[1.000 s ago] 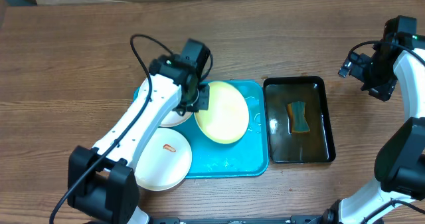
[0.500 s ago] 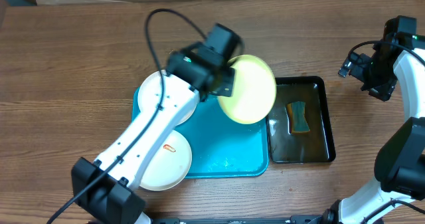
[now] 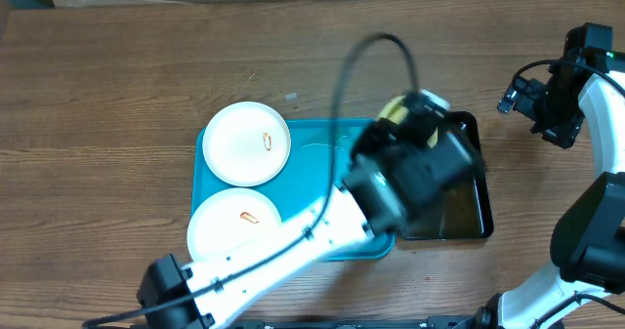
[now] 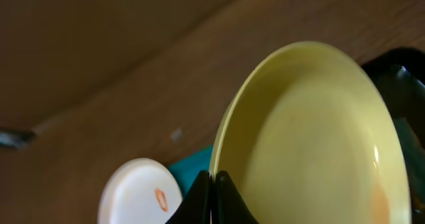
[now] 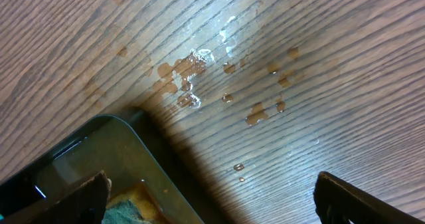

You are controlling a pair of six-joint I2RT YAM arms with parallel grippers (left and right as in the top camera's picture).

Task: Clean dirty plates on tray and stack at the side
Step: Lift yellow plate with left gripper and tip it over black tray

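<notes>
Looking down from overhead, the blurred left arm reaches over the narrow glossy black tray (image 3: 475,217), with a sliver of the pale yellow-green round plastic plate (image 3: 394,108) showing at its head. Two white round plastic plates (image 3: 246,143), each smeared orange-red, lie on the large turquoise rectangular tray (image 3: 322,168). In the left wrist view, the left gripper (image 4: 214,182) pinches the yellow-green plate's rim and holds it tilted in the air. In the right wrist view, the right gripper (image 5: 209,184) hangs with its fingers spread wide over the wet wooden table (image 5: 265,64), beside the black tray's corner.
</notes>
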